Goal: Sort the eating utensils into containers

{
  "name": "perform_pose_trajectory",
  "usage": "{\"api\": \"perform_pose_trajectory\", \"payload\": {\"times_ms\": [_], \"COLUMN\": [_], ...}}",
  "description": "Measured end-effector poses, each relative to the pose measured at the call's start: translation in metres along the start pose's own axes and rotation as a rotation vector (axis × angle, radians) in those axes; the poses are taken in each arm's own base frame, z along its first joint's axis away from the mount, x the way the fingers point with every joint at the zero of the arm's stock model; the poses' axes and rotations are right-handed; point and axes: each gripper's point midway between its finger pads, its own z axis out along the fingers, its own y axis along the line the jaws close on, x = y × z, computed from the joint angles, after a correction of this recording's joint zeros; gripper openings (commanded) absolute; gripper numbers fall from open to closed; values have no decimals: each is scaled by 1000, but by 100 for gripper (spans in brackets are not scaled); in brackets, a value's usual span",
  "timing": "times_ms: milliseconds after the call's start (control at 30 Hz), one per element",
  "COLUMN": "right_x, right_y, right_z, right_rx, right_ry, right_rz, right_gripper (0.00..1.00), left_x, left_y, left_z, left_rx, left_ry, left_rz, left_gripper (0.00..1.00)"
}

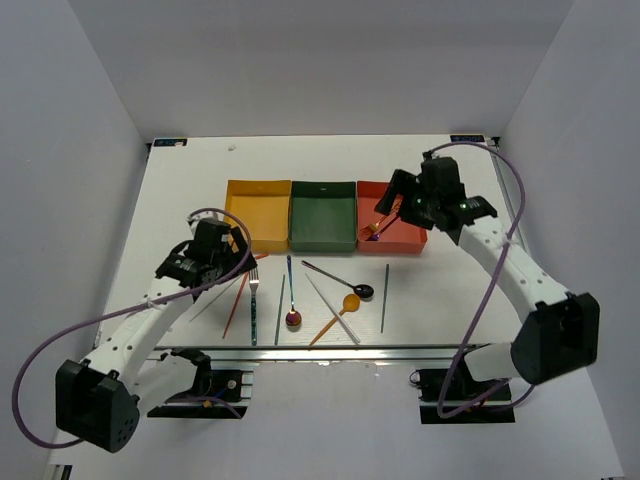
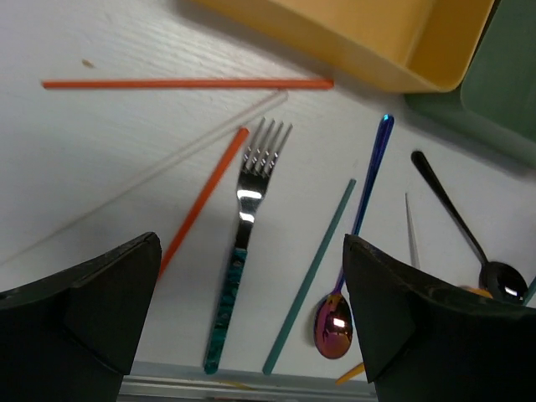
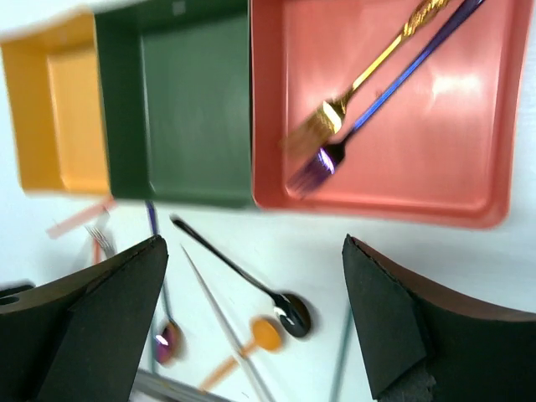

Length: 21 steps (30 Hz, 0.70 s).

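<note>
White table (image 1: 450, 300), right hand (image 1: 397, 200) spread wide, empty

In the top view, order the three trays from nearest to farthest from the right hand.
1. The red tray, right end, beneath the right hand.
2. The dark green tray, middle.
3. The yellow-orange tray, left end.

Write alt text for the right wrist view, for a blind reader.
The open right gripper hovers over a red tray holding a gold fork and a purple fork. A green tray and a yellow tray sit beside it.
</note>
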Motion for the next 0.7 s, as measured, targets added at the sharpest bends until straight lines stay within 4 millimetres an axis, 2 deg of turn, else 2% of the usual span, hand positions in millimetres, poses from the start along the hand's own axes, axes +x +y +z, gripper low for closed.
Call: {"api": "perform_pose_trajectory", "payload": {"times_ms": [100,233,300,433,533,700], "right_x": [22,39,45,47,42,38], "right_y": [-6,-12,-12,-7,2,9], "right_z": [-10,-13,-17,-34,-49,-58], "right_rx": [-24,-43,-61,-112,-157,-195], "right_ry": [24,57,67,47,9,-20], "right_rz": [-75,-142,-168,-206,-230,-245], "right_gripper": [89,89,89,89,89,89], "left_x": [26,58,71,95,102,108], "left_y": [-12,-28,-24,-2,7,3], "left_z": [4,4,9,18,21,22], "left_rx": [14,38,24,-41,-69,-55], "left_ry": [49,95,113,149,157,157], "left_rz": [20,56,50,29,19,29], "left_gripper": [96,88,85,78,72,65]}}
